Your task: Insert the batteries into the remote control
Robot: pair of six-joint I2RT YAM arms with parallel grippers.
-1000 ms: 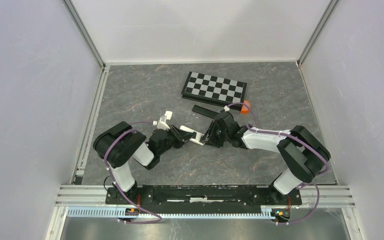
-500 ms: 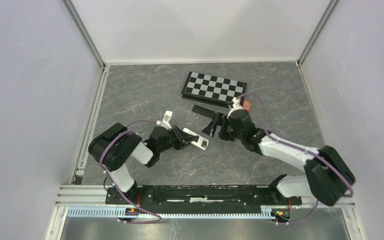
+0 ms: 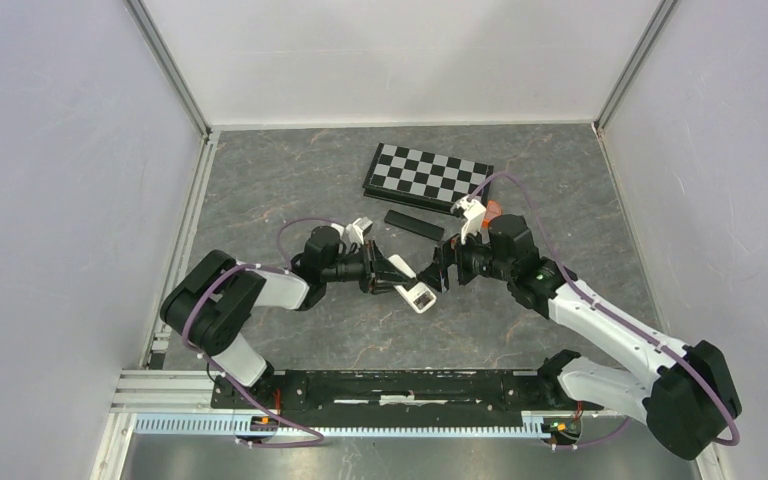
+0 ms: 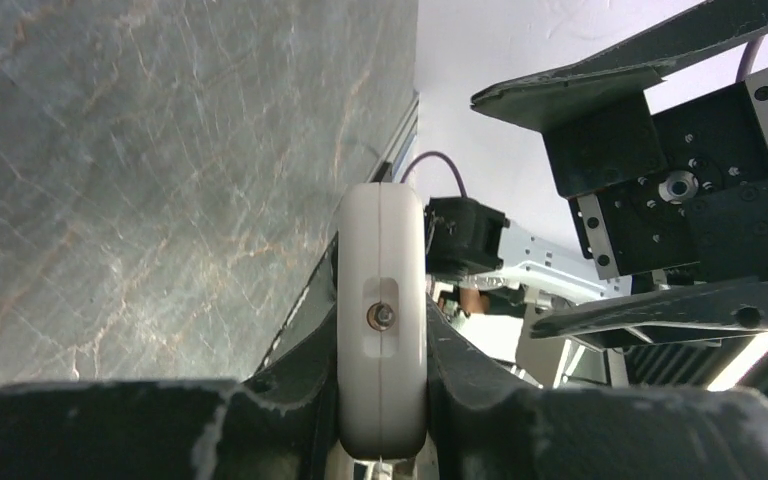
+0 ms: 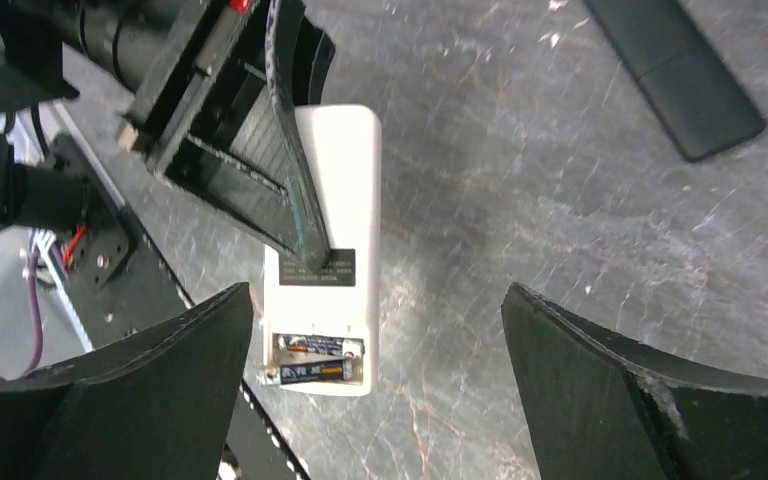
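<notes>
Remote (image 5: 345, 180): white, slim, back up, cover off. Open bay at one end holds two batteries (image 5: 315, 347) side by side, dark with silvery ends; dark label just above bay. Remote sits on near side of chessboard (image 3: 428, 172), toward arm bases.

Left gripper (image 4: 382, 400): pinching remote by its front and back faces, toward the end away from the bay.

Right gripper (image 5: 378, 300): spread wide, holding nothing, poised over battery end of remote.

Versus one second ago: right gripper was narrower and against remote end, now wide and backed off. Left arm reached out, carrying remote slightly toward right arm's side.
</notes>
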